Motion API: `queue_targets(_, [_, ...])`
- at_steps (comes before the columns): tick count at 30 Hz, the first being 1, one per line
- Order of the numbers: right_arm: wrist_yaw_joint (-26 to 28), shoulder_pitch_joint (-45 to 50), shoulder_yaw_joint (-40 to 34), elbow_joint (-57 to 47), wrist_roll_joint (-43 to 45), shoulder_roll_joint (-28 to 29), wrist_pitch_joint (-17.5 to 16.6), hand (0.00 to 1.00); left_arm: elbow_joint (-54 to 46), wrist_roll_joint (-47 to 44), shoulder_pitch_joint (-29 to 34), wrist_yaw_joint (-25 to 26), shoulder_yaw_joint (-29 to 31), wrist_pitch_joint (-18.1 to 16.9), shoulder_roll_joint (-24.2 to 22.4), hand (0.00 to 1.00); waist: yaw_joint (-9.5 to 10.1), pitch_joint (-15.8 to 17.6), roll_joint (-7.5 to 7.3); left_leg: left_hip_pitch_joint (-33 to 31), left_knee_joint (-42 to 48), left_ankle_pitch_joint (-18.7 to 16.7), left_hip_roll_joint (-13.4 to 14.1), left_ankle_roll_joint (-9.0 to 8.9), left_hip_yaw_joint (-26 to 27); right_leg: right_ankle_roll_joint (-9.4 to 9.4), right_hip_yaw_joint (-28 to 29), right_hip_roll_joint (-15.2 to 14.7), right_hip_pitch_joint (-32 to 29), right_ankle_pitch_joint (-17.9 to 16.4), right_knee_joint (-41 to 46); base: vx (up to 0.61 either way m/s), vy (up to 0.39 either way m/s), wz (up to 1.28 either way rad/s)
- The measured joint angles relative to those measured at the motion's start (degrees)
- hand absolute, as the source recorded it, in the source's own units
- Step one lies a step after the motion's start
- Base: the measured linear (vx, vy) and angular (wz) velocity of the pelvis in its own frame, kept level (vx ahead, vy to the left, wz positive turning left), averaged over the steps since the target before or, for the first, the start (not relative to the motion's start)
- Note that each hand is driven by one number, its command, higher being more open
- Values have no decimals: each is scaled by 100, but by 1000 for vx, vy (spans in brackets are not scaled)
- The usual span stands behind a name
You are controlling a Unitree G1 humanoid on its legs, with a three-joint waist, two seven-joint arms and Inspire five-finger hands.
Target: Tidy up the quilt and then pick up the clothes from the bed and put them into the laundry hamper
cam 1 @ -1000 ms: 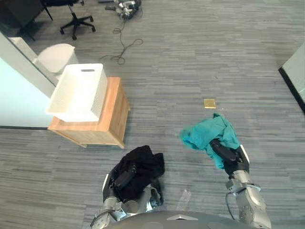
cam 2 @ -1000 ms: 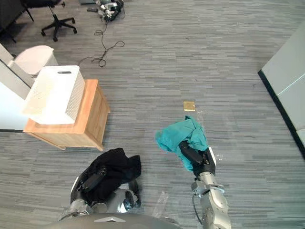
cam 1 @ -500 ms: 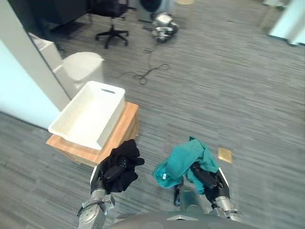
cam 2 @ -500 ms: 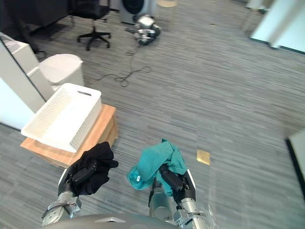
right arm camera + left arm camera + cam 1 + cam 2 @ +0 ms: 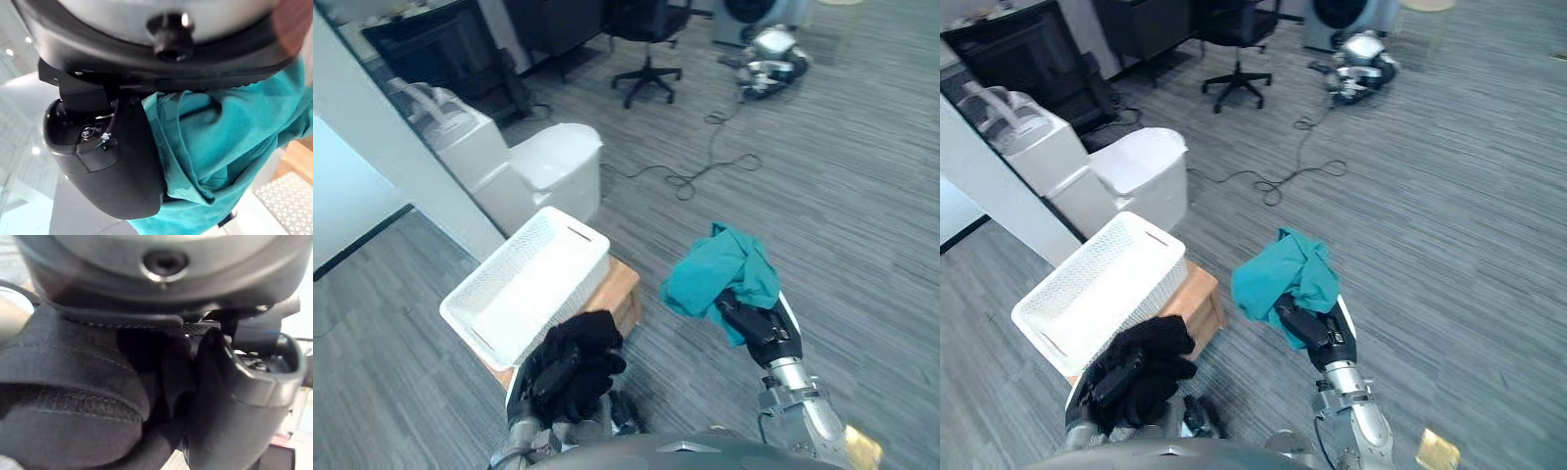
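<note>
Seen from its own wrist, the right hand has its thumb pressed into a crumpled teal garment and grips it tight. The head views add that the cloth bunches up above and ahead of that hand. The left hand is curled round a black garment, a dark wad bulging over its fingers. Just ahead of the left hand, a white basket sits on a wooden stand.

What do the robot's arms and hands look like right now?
The right arm and left arm are silver-grey metal with jointed wrists. The right hand is dark and blocky, with a white strip along its side. The left hand is equally dark, with a white edge near the wrist.
</note>
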Motion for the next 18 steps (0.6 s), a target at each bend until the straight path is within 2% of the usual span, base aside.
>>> queue_targets(1, [-7,-52,21,73,-18,1,17,0,7,-9,-88,4,42,48,-15,0,12,-29,-42,20,-52,-4,-103,50,-101,30,-92,-82,-16,-25,167,535,-119,124])
queue_targets(2, [-30,-170,77,158,-208,-37,20,0,7,-23,-166,-18,99,131,-36,0,15,-6,-87,54,-101,-68,-204,142,-333,31,-199,-165,-142,-24,787,525,-109,105])
queue_targets(3, [-116,-289,185,191,-382,-23,20,0,15,-42,-170,-63,158,160,-14,0,14,18,-120,247,-276,-103,-338,128,-566,-7,-109,-420,-523,71,2071,513,-105,107])
queue_targets(4, [-177,-351,216,206,-463,-11,20,0,24,-44,-172,-69,177,171,27,0,-11,54,-175,416,-422,-106,-424,111,-718,-149,38,-555,-813,311,2854,498,-153,133])
queue_targets(5, [-320,-413,318,238,-594,75,17,0,104,-33,-197,-73,179,175,171,0,-82,95,-242,738,-635,-96,-518,88,-1153,-285,372,-633,-1175,130,3910,382,-196,132])
queue_targets(6, [-383,-415,364,241,-667,93,17,0,198,-17,-241,-75,167,179,232,0,-96,98,-233,910,-739,-93,-522,80,-1379,-378,467,-575,-1266,-55,4085,536,-386,211])
queue_targets(7, [-611,-412,511,236,-712,105,-69,0,336,-30,-320,-156,179,181,374,0,-135,102,-217,1236,-904,-78,-467,55,-2045,-638,683,-302,-1475,-263,3861,408,-383,143])
queue_targets(8, [-611,-412,511,236,-712,105,-69,0,336,-30,-320,-156,179,181,374,0,-135,102,-217,1236,-904,-78,-467,55,-2045,-638,683,-302,-1475,-263,3861,446,-486,242])
queue_targets(9, [-983,-404,560,112,-877,158,-221,0,363,-58,-471,-384,207,179,560,0,-240,67,-256,1246,-919,-77,-373,53,-2834,-722,1356,63,-1900,-332,3146,300,-458,261])
queue_targets(10, [-1390,-280,497,-326,-881,156,-237,0,364,-49,-561,-672,211,182,715,0,-265,50,-391,1215,-895,-78,-341,-265,-3303,-478,2184,278,-2149,-174,2172,286,-461,306])
queue_targets(11, [-1525,-216,449,-551,-879,165,-239,0,290,-47,-578,-769,219,183,802,0,-276,42,-486,1224,-854,-151,-411,-588,-3373,-306,2429,241,-2112,403,1444,276,-459,213])
queue_targets(12, [-1662,-132,399,-840,-871,208,-273,0,108,-43,-458,-906,270,198,930,0,-247,23,-686,1255,-789,-342,-472,-901,-3451,79,2712,114,-2145,929,1013,269,-479,105])
queue_targets(13, [-1748,-283,288,-930,-842,136,-292,0,125,-38,-391,-910,340,359,801,0,-116,-27,-580,1250,-721,-356,-278,-965,-3489,-12,2629,212,-1940,779,922,272,-444,62])
queue_targets(15, [-1753,-396,74,-1199,-765,-80,-296,0,101,-10,-187,-974,265,417,643,0,-61,-144,-346,1283,-898,-300,-29,-1066,-3354,-68,2486,410,-1771,806,579,205,-292,18])
queue_targets(17, [-1773,-534,-155,-1307,-660,-259,-296,0,86,60,-15,-1079,257,438,389,0,-50,-175,-229,1499,-1244,-174,70,-1144,-3275,-140,2485,524,-1634,842,364,173,-178,-2])
queue_targets(18, [-1805,-582,-327,-1331,-600,-262,-295,0,49,130,25,-1130,256,497,291,0,-53,-171,-220,1596,-1345,-98,84,-1163,-3230,-197,2477,538,-1501,881,190,146,-108,-9])
